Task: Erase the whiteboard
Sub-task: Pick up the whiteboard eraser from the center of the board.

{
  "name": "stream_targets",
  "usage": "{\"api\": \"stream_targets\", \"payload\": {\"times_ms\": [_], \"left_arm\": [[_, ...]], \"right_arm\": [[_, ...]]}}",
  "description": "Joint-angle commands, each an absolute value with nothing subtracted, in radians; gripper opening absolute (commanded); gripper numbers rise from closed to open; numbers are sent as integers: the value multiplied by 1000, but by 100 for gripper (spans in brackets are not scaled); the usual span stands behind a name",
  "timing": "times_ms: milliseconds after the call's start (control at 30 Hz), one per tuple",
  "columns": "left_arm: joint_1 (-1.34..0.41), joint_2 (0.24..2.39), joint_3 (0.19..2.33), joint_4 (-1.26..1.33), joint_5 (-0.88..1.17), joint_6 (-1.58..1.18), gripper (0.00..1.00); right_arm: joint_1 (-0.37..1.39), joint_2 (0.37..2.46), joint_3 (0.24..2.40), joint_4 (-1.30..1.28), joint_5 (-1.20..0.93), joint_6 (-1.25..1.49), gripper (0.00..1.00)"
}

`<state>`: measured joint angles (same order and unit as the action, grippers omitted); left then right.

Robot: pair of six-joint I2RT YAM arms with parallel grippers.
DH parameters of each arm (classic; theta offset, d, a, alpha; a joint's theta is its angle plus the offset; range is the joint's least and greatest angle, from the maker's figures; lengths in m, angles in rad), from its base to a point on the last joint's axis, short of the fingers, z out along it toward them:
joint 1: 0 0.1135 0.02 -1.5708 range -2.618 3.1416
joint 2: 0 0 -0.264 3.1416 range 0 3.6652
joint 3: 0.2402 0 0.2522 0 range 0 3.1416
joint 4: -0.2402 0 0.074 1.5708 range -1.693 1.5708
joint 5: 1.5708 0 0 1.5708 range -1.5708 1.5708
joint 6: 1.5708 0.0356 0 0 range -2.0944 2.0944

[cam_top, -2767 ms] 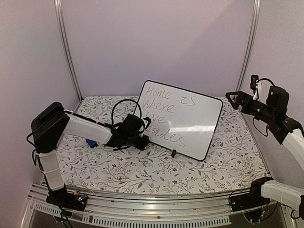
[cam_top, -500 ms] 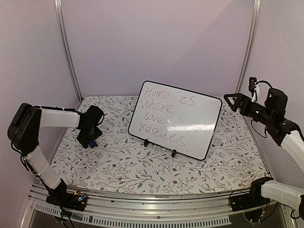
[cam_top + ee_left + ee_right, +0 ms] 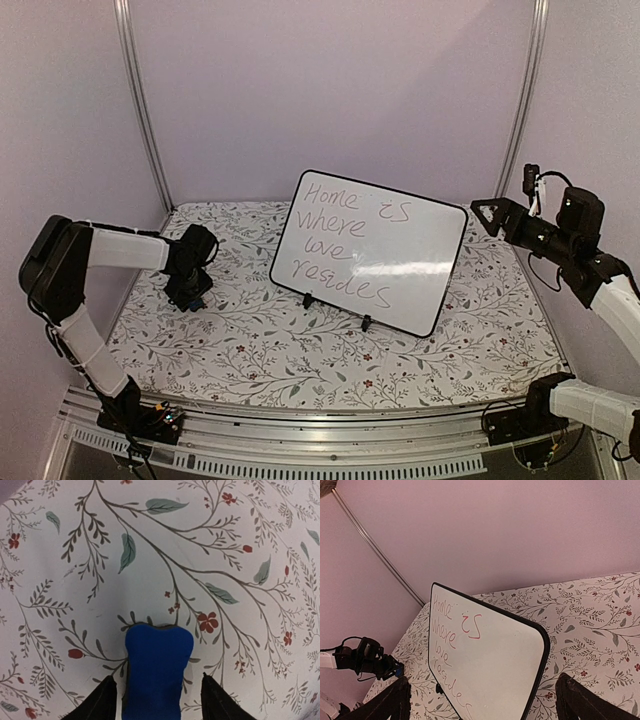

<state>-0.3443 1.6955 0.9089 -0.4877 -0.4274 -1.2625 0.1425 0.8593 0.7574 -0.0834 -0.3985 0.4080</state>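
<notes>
The whiteboard (image 3: 390,255) stands tilted on small black feet at the table's middle, with purple handwriting on its left half; the right wrist view shows the whiteboard (image 3: 485,665) too. A small blue eraser (image 3: 157,670) lies flat on the floral cloth at the left. My left gripper (image 3: 157,700) points down over it, one finger on each side, with a narrow gap between each finger and the eraser. In the top view the left gripper (image 3: 190,293) covers the eraser. My right gripper (image 3: 485,212) hangs open in the air beyond the board's right edge, holding nothing.
A floral cloth (image 3: 300,350) covers the table. Purple walls and two metal posts (image 3: 140,110) close in the back and sides. The board's black feet (image 3: 366,323) rest on the cloth. A metal rail (image 3: 300,440) runs along the near edge.
My left arm has swung left, away from the whiteboard, to the eraser. Its fingers have spread wider on either side of it. The right arm has hardly moved.
</notes>
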Motion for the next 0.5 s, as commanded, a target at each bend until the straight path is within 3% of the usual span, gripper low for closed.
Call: {"api": "stream_targets", "payload": {"times_ms": [0, 467], "left_arm": [[-326, 1703, 890, -462, -425, -1250, 55], [-315, 1707, 879, -456, -434, -1243, 47]], "right_arm": [[136, 856, 744, -69, -397, 416, 99], [136, 857, 742, -68, -399, 420, 99]]}}
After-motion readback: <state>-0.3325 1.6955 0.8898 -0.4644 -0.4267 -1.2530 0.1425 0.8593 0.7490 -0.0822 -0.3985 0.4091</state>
